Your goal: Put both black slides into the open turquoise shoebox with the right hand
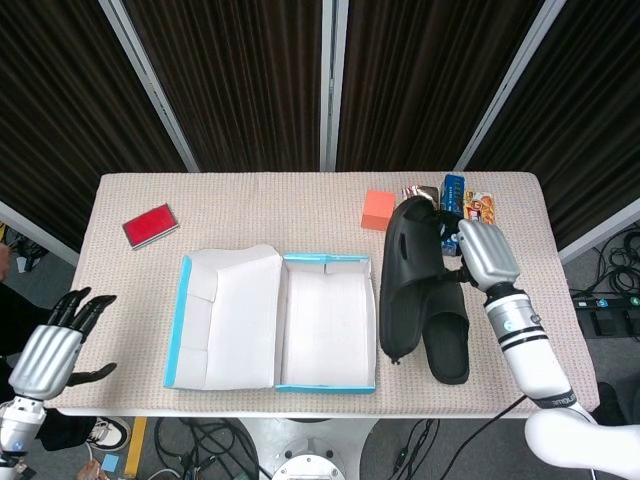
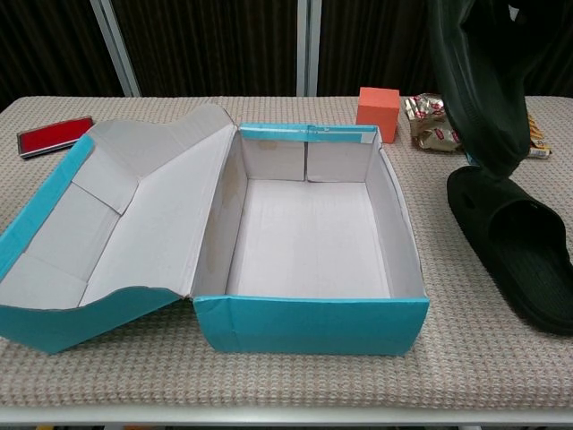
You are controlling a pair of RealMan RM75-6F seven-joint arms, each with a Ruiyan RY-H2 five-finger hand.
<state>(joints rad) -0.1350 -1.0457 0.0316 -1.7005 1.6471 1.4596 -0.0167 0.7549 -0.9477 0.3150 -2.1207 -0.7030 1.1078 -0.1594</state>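
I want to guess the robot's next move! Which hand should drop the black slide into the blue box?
The right hand. It holds one black slide in the air beside the open shoebox. The left hand is empty, off the table's far left edge.

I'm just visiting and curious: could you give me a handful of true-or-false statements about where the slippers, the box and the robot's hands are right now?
1. The right hand holds one black rubber slide lifted off the table. True.
2. The other black slide lies inside the turquoise cardboard shoebox. False: it lies on the table, right of the box.
3. The shoebox has nothing in it. True.
4. The left hand grips the flat red case. False: it is open, off the table's left edge.
5. The orange block sits inside the box. False: it stands behind it.
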